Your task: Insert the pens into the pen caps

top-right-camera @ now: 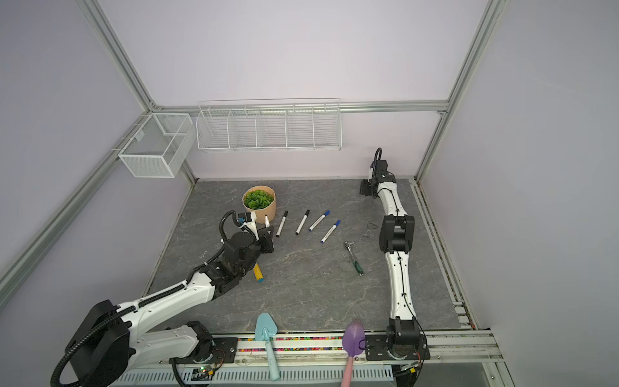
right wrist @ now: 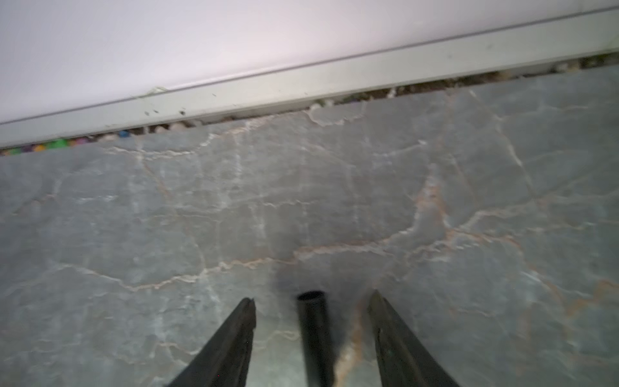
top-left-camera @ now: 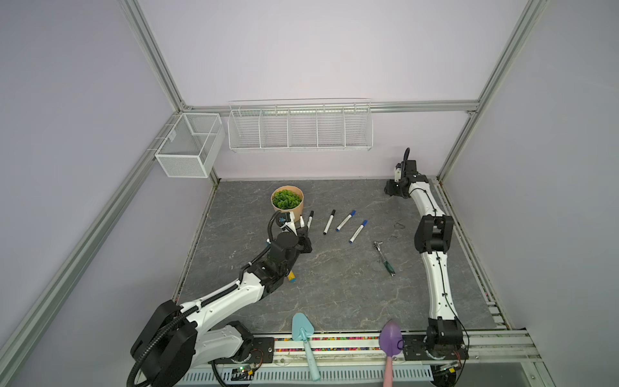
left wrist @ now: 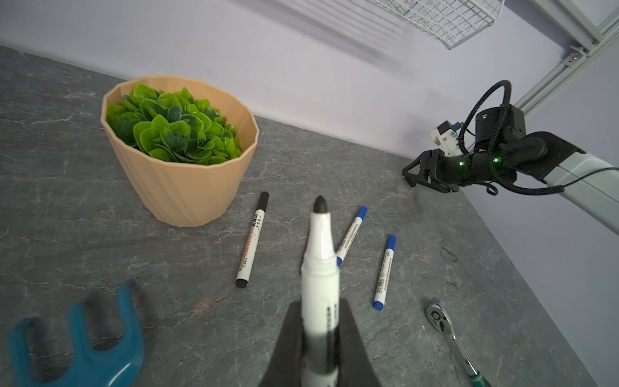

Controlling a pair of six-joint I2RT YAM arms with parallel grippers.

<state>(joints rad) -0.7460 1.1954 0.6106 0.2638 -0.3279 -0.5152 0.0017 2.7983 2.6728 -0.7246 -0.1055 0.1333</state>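
Four capped pens (top-left-camera: 329, 222) lie in a loose row on the table (top-left-camera: 335, 284) beside the plant pot (top-left-camera: 294, 209), two with black caps and two with blue. One pen left to do.

Left claw (left wrist: 320, 311): clamped on the uncapped pen (left wrist: 320, 268). The grip is low on the barrel, so the dark nib sticks out well past the fingers. That leaves the whole front end free for a cap to slide on. In both top views it sits near the pot.

Right claw (right wrist: 311, 296): jaws apart, down at the table in the far right corner, well apart from the pens. The black cap (right wrist: 315, 328) lies flat between the fingers with a gap on each side, not gripped. Its open end faces out past the fingertips. Pinched there, the mouth would point outward for the nib.

My read: next step is close on the cap, lift it and carry it across to the left claw. Risk: a round cap on a smooth slab may roll or twist as the jaws close, and a skewed cap means a missed insertion. The ratchet (top-left-camera: 383, 258) looks clear of that path.
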